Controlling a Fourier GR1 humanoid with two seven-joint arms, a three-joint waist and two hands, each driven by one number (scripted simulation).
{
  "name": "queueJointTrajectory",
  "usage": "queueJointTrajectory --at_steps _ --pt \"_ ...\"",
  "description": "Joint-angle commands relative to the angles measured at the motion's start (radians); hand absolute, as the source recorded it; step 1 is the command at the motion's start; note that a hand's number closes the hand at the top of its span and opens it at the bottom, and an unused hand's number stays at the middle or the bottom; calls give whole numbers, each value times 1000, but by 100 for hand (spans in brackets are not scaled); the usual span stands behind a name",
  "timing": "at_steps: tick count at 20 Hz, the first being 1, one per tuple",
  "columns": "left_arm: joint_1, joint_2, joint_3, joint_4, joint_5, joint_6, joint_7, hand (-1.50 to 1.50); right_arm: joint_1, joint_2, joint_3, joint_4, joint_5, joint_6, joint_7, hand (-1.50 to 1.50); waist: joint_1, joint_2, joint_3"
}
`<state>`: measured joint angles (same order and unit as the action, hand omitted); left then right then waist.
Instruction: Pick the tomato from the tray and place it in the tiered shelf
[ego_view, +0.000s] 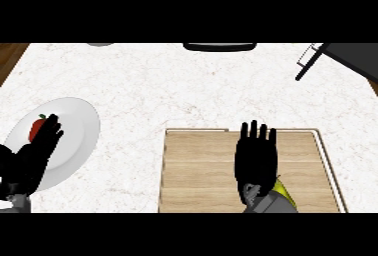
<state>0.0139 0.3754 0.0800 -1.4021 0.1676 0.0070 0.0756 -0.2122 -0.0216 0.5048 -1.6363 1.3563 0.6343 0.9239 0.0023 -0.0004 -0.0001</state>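
The right hand (255, 159) lies nearest, fingers straight and released, flat above the wooden tray (199, 175) at the bench's (184, 85) near edge. A yellow-green sliver beside its wrist is too hidden to name. At the left edge, the left hand (33, 157) reaches over a white plate (77, 130), fingers extended against a red item, which sits on that plate, half covered. The tiered shelf (343, 57) is cut off at the far right corner.
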Motion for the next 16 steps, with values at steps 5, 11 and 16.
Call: queueJointTrajectory --at_steps 5,11,16 --pt "4 -20 21 -24 -22 -21 39 0 136 -12 -1 -8 43 -88 2 150 -3 0 0" --pt "-54 -51 28 91 -70 -14 -43 0 54 1 -21 91 55 -107 -63 150 -2 2 0" --pt "-8 -41 39 -36 -50 -36 35 0 49 -51 -29 31 79 -81 -102 150 1 0 0"
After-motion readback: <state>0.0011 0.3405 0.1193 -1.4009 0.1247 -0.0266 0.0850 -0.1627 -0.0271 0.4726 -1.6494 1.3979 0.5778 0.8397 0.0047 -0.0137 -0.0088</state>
